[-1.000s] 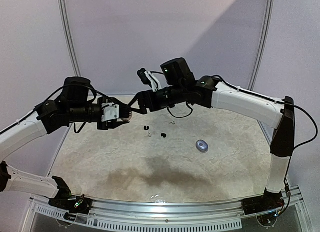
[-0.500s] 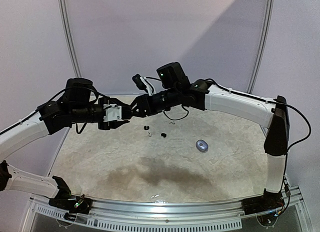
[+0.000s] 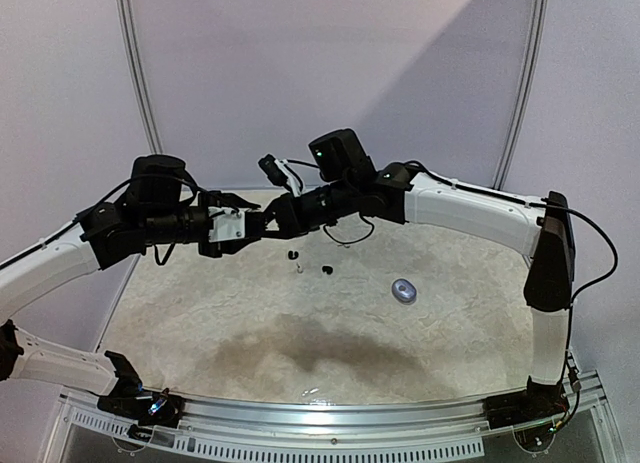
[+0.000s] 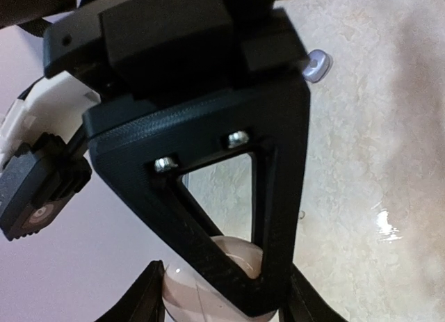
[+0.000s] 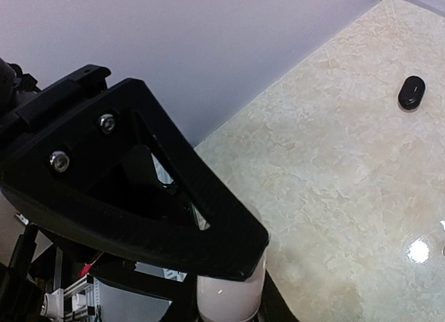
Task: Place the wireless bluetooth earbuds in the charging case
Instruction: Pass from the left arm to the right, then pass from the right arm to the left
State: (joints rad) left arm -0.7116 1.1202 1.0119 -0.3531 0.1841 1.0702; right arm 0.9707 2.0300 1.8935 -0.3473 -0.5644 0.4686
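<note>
A pale pinkish charging case (image 4: pixel 186 297) is held off the table between both grippers, and it also shows in the right wrist view (image 5: pixel 230 295). My left gripper (image 3: pixel 250 226) is shut on it from the left. My right gripper (image 3: pixel 272 221) is shut on it from the right, its black finger crossing the left wrist view. On the table below lie two black earbuds (image 3: pixel 292 254) (image 3: pixel 327 271) and a whitish earbud (image 3: pixel 299 268). A black charging case shows in the right wrist view.
A third, lavender case (image 3: pixel 404 290) lies on the table to the right of the earbuds and also shows in the left wrist view (image 4: pixel 316 65). A small whitish bit (image 3: pixel 343 246) lies behind the earbuds. The back wall is close behind both grippers.
My right arm has swung left and lower until its gripper meets the left gripper at the case. The left gripper has shifted slightly right. The things on the table have not moved.
</note>
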